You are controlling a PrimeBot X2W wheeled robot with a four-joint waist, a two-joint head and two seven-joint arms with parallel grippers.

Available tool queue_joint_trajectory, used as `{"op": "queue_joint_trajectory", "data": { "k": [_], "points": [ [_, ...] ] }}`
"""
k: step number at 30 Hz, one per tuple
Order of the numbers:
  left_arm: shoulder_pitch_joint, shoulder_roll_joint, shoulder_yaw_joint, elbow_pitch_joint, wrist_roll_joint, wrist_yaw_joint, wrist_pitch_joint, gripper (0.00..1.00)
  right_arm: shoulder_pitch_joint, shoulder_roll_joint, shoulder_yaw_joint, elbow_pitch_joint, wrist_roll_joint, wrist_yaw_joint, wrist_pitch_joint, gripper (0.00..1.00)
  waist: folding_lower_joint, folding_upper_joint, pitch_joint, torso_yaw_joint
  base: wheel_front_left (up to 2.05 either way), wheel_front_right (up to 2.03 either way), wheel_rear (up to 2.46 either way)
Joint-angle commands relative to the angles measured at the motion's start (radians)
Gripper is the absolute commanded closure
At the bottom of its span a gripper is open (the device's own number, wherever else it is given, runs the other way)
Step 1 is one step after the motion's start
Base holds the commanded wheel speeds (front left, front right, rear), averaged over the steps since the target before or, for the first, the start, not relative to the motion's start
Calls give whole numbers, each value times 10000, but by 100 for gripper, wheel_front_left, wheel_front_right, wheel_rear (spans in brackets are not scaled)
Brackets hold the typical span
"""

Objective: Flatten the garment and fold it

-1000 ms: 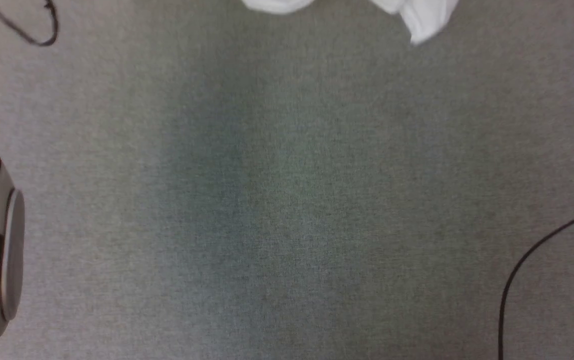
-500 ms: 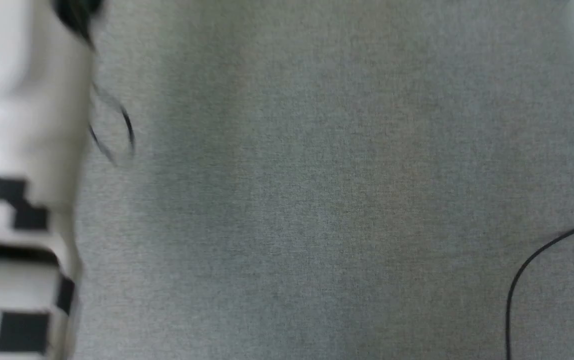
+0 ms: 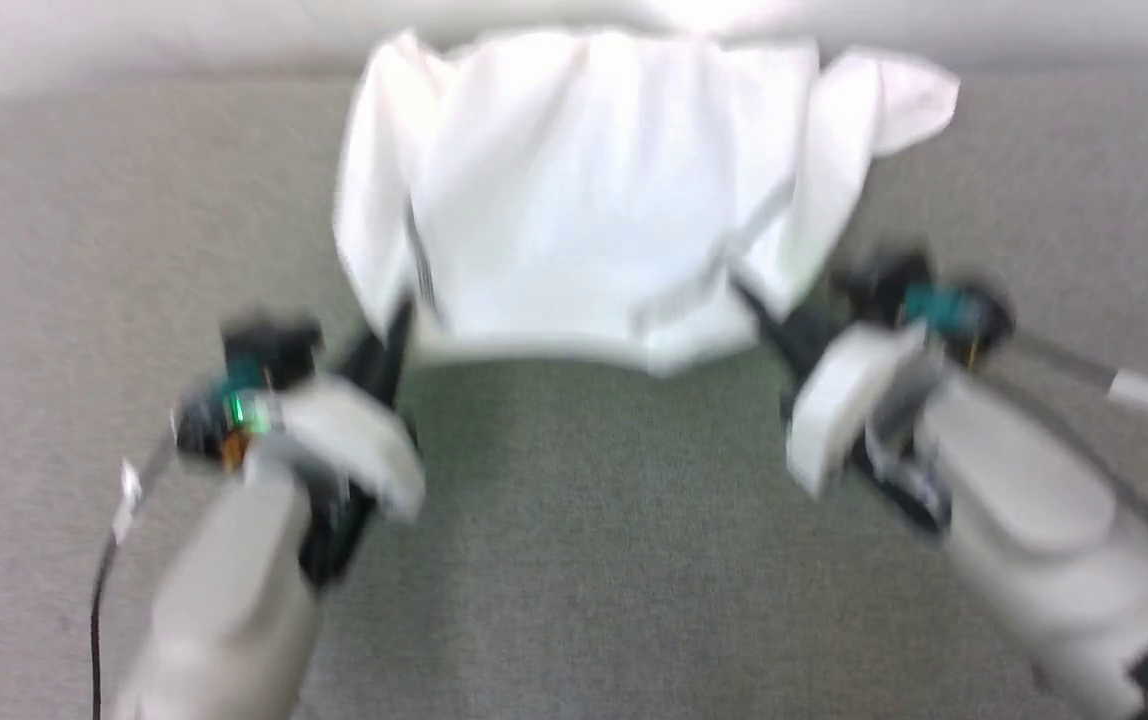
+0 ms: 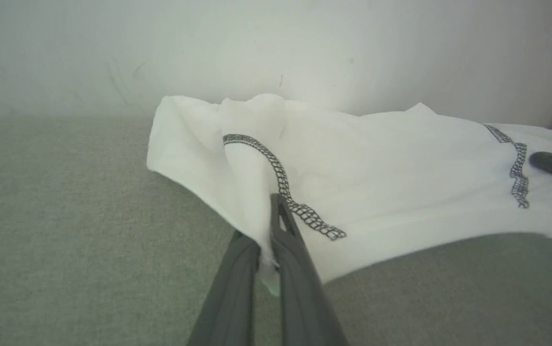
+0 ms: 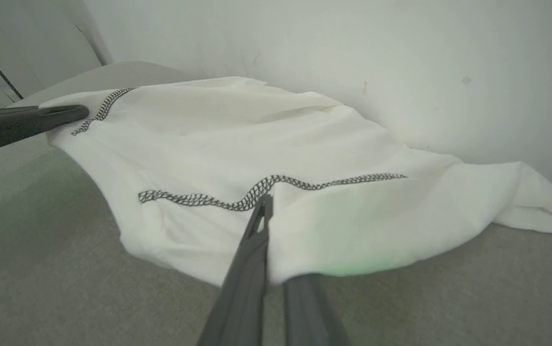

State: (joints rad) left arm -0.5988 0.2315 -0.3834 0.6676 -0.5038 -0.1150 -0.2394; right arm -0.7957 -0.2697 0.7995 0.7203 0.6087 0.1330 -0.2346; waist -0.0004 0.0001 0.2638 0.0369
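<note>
Nearest the robot, at 7 and 5 o'clock of the head view, two pale forearms reach forward over grey carpet (image 3: 574, 560); this view is blurred. A thin dark cable (image 3: 96, 620) hangs beside the left forearm.

Left gripper (image 3: 396, 330): clenched on the near left corner of the garment (image 3: 584, 200). Its wrist view shows one dark finger on top of the cloth and the other beneath it. A line of dark zigzag stitching (image 4: 281, 178) runs away from the pinch toward 11 o'clock.

Right gripper (image 3: 764, 312): likewise clamped on the near right corner, with the hem caught between its two fingers. A second stitched seam (image 5: 276, 185) crosses just beyond the upper fingertip, from 9 to 3 o'clock.

Garment: white, thin, wrinkled, and held between the two grippers. Its near edge sags in a shallow curve above the carpet, with a shadow beneath it. Farther off, toward 12 o'clock, the cloth slopes down and lies bunched on the carpet at the foot of a pale wall (image 5: 353, 43). One loose sleeve (image 3: 899, 95) sticks out at 1 o'clock.
</note>
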Motion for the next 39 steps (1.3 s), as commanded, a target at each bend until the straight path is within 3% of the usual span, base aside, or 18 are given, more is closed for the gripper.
{"op": "queue_joint_trajectory", "data": {
  "k": [1, 11, 21, 33, 39],
  "points": [
    [742, 197, -94, -118, -104, -38, 170, 100, 617, -213, 303, -166, 369, -23, 165, 100, 4, -1, -1550, 336, 0, 0, 0],
    [4018, 823, -869, -1736, -307, 131, 1591, 100, 3504, -1192, 949, -763, 2284, -23, 1676, 100, 4, -1, -2779, 488, 0, 0, 0],
    [6238, 1394, -1087, -3630, -736, 655, 2837, 100, 5110, -2056, 846, -1762, 3073, -23, 3482, 100, 4, -1, -3581, 421, 0, 0, 0],
    [8305, 1991, -1722, -5385, -1149, 998, 4417, 100, 7453, -2843, -709, -2893, 3598, -23, 6640, 100, 4, -1, -4215, 516, 0, 0, 0],
    [8649, 1973, -1922, -5555, -1264, 1094, 4702, 100, 8574, -2552, -1817, -3463, 2929, -23, 7478, 100, 4, -1, -4272, 580, 0, 0, 0]
  ]
}}
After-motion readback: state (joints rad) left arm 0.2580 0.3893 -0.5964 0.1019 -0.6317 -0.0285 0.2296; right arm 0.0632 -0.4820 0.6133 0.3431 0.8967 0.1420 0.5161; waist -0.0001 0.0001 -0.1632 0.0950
